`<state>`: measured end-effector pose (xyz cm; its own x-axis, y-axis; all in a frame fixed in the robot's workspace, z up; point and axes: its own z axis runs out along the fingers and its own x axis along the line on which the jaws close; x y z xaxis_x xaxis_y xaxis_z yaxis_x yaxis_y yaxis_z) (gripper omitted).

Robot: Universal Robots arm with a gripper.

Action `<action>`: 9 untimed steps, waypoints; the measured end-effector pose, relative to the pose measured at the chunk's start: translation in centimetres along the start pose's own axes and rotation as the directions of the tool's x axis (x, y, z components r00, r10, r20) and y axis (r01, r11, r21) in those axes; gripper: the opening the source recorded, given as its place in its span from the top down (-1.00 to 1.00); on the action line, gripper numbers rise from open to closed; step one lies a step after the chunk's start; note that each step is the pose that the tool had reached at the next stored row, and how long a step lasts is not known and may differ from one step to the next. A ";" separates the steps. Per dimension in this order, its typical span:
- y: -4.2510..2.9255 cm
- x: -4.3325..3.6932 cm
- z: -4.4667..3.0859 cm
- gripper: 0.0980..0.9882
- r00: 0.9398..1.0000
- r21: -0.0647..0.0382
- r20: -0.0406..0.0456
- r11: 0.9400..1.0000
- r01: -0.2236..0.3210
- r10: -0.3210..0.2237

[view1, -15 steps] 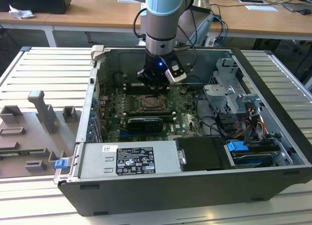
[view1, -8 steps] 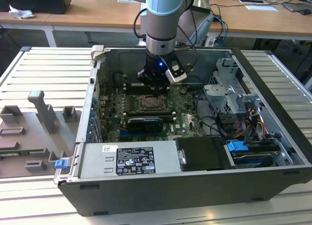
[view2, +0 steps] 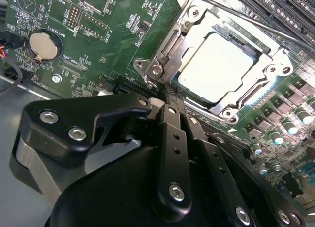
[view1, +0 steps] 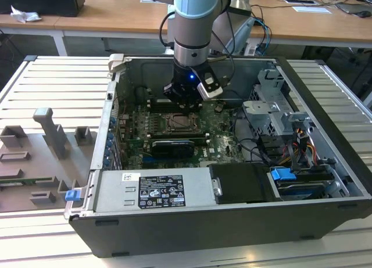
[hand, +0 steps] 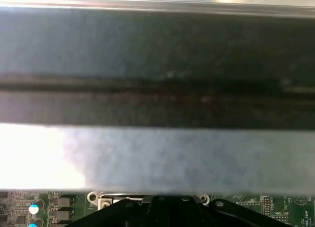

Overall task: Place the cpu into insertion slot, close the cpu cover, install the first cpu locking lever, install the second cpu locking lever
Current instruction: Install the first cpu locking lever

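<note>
The cpu (view2: 216,64), a pale square chip, lies flat in the insertion slot (view1: 182,123) on the green board. The silvery cpu cover (view2: 173,46) lies down over it, framing the chip in its window. A thin metal locking lever (view2: 256,24) runs along the socket's far side. My gripper (view2: 167,92) is shut, its black fingers pressed together with nothing seen between them. The tips sit right at the socket's corner by the lever hinge (view2: 155,72). In the exterior view the gripper (view1: 185,107) hangs just above the socket, inside the open computer case (view1: 232,221).
A black graphics card (view1: 171,147) lies just in front of the socket. Memory slots (view2: 275,5) and a coin battery (view2: 43,44) flank it. Power supply (view1: 154,189), drive cage (view1: 273,114) and cables fill the case. Grey fixtures (view1: 52,134) stand at the exterior view's left.
</note>
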<state>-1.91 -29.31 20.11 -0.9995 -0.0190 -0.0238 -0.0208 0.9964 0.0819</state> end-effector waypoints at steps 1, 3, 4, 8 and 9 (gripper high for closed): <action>0.02 -0.01 0.05 0.98 1.000 0.001 0.000 1.000 0.000 0.000; 0.05 -0.04 0.16 0.98 1.000 0.002 0.000 1.000 0.000 0.000; 0.07 -0.06 0.21 0.98 1.000 0.002 0.000 1.000 0.000 0.000; 0.09 -0.12 0.24 0.98 1.000 0.002 0.000 1.000 0.000 0.000; 0.10 -0.12 0.19 0.98 1.000 0.002 0.000 1.000 0.000 0.000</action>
<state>-1.79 -29.20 19.93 -0.9995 -0.0188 -0.0240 -0.0207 0.9966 0.0801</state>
